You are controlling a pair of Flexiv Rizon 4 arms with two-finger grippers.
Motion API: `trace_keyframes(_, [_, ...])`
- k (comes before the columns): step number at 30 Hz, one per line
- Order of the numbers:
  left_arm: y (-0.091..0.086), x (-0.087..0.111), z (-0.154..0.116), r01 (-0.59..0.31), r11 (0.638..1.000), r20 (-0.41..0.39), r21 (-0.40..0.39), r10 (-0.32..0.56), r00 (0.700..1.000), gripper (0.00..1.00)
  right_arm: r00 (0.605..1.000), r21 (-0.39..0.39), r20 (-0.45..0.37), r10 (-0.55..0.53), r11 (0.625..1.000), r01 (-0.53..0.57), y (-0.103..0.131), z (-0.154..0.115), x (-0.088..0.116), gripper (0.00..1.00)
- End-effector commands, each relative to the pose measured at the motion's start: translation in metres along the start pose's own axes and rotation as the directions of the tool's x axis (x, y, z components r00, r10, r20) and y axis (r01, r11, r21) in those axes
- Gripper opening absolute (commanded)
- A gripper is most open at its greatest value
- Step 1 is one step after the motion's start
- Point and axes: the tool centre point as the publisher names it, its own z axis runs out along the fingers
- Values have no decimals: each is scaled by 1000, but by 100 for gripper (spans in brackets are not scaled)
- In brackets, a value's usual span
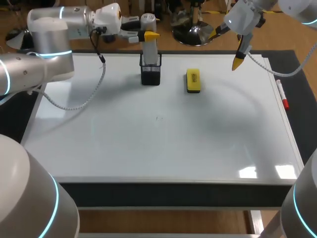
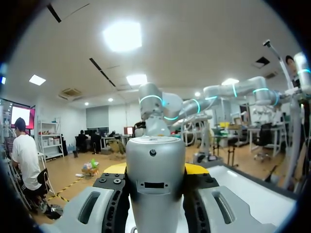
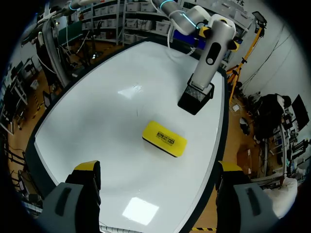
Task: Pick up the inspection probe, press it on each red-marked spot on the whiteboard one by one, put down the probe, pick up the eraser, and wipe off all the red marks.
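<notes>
No red marks showed on the whiteboard beneath either claw, so presses risked landing on bare surface. The black mesh holder might have tipped or ridden up on a skewed lift, since the left claw was clamped on the inspection probe, its 1 content. The eraser lay ahead of the right claw, which was spread wide and empty.

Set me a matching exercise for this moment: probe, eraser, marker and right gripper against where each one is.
1. inspection probe
2. eraser
3. red marker
4. right gripper

A. open, above the whiteboard
B. standing in the black mesh holder
C. lying flat on the whiteboard
D. along the whiteboard's right edge

Pairs: 1-B, 2-C, 3-D, 4-A.
</notes>
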Motion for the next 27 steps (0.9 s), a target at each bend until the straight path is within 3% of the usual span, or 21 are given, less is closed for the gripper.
trace_keyframes(1, [8, -6, 0, 5, 1000, -12, 3, -5, 1000, 0, 1000, 4, -3, -1, 1000, 1, 0, -1, 0, 100])
trace_keyframes(27, [62, -13, 0, 96, 995, 5, -7, -96, 995, 0, 1000, 4, -3, -1, 1000, 1, 0, -1, 0, 100])
